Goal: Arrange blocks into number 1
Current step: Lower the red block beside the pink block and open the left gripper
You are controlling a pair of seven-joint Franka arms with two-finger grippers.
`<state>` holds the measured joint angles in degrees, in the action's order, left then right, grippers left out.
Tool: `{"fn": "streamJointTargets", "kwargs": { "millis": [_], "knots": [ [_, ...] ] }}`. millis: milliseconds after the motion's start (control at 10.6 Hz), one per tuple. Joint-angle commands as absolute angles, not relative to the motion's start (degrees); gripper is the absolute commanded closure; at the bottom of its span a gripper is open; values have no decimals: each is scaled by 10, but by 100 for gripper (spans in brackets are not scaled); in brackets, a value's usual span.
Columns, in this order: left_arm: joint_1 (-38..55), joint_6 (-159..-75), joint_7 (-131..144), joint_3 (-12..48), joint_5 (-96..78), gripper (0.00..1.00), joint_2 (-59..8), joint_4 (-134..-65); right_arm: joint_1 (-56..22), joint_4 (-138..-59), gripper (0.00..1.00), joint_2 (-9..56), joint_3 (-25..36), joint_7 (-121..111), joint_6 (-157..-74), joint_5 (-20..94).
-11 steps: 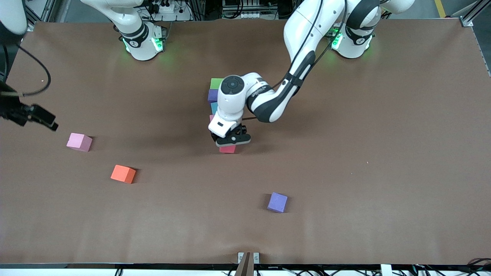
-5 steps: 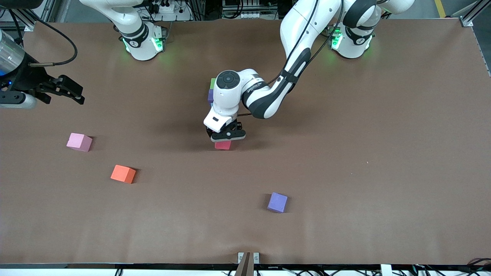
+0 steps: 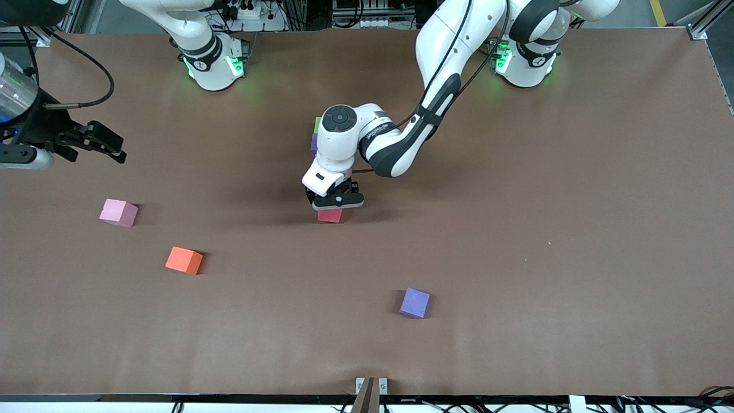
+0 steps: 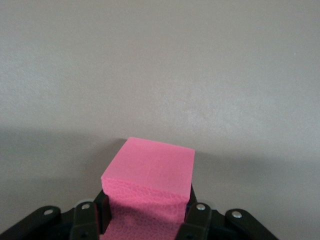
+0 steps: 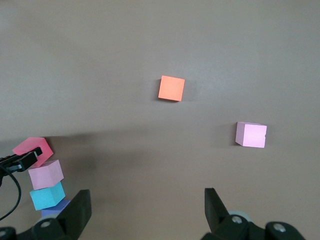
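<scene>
My left gripper (image 3: 335, 203) is shut on a red block (image 3: 331, 216), which fills the left wrist view (image 4: 150, 172) between the fingers (image 4: 193, 214), low at the table. It sits at the camera end of a column of blocks: pink (image 5: 46, 174), light blue (image 5: 47, 195) and purple (image 5: 52, 212) in the right wrist view. In the front view only slivers of purple (image 3: 313, 143) and green (image 3: 316, 123) show past the arm. Loose blocks lie apart: pink (image 3: 118, 213), orange (image 3: 184, 260), purple (image 3: 414, 303). My right gripper (image 3: 94, 141) hangs open over the right arm's end, empty (image 5: 146, 202).
The brown table (image 3: 545, 258) stretches bare toward the left arm's end. The left arm's forearm (image 3: 395, 152) lies over the column and hides its middle. A small metal bracket (image 3: 371, 385) sits at the table's edge nearest the camera.
My left gripper has slid the red block a little toward the column. My right gripper rose and drew away from the loose pink block, then held nearly still.
</scene>
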<state>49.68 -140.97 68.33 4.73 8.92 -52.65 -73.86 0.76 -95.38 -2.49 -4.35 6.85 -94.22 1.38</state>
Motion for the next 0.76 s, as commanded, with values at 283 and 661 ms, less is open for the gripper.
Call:
{"fn": "streamJointTargets", "kwargs": {
  "millis": [283,661],
  "knots": [
    [516,-1412,705,45,98,100,-533,-725,25,-996,0,-51,-56,60,-966,25],
    [528,-1412,676,41,111,0,-534,-733,25,-984,0,-31,-54,65,-989,21]
  ]
}}
